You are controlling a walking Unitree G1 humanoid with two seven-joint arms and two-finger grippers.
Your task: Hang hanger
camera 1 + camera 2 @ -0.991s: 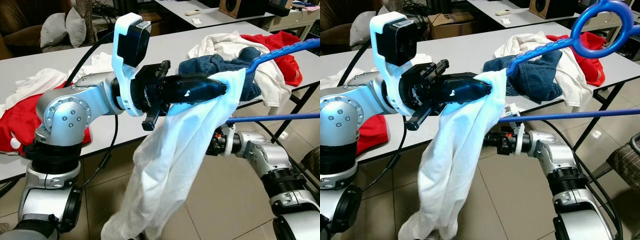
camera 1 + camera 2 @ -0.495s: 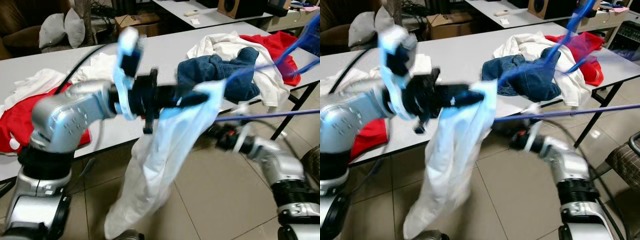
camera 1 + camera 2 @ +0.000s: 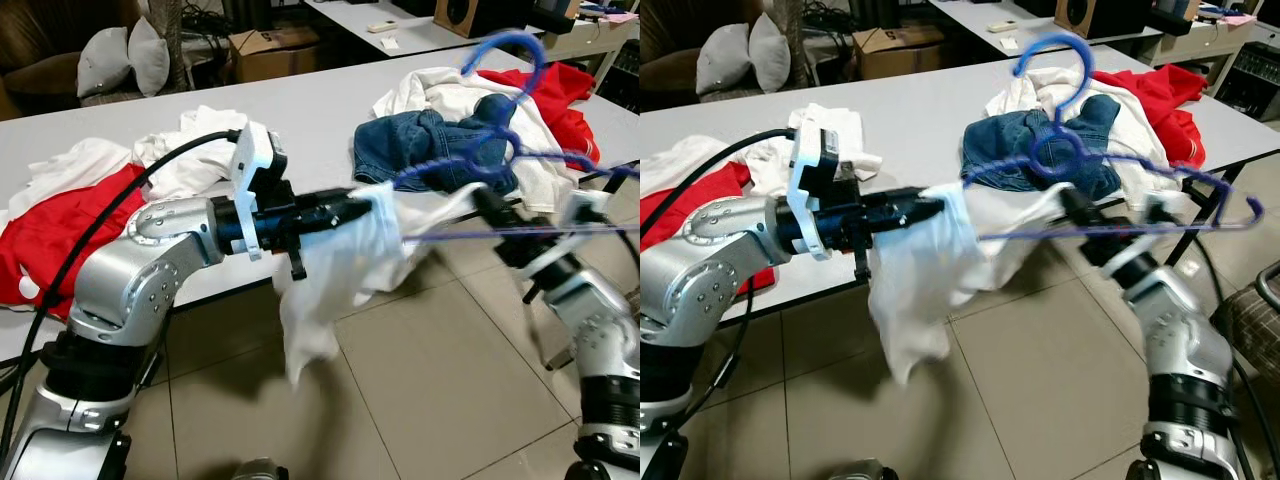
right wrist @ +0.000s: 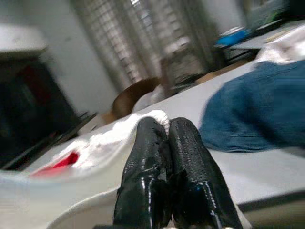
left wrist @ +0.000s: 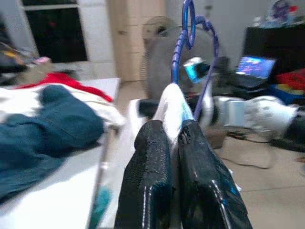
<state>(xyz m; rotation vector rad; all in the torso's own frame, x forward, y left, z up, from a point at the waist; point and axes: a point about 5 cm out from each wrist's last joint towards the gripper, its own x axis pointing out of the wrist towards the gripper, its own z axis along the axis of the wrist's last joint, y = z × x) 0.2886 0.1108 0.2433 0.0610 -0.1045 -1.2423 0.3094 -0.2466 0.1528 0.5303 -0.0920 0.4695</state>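
Swinging sideways now, the white garment (image 3: 915, 290) is clamped in the left pincer (image 3: 930, 207); its other side is pinched by the right pincer (image 4: 167, 138).

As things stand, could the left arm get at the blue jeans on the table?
Probably not: the left gripper is shut on the white garment, so it isn't free, though the jeans lie just beyond it.

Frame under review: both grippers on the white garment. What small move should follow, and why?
Probably ease the left gripper outward along the blue hanger. It pinches the white garment, which bunches and droops there, while the right gripper holds the other side.
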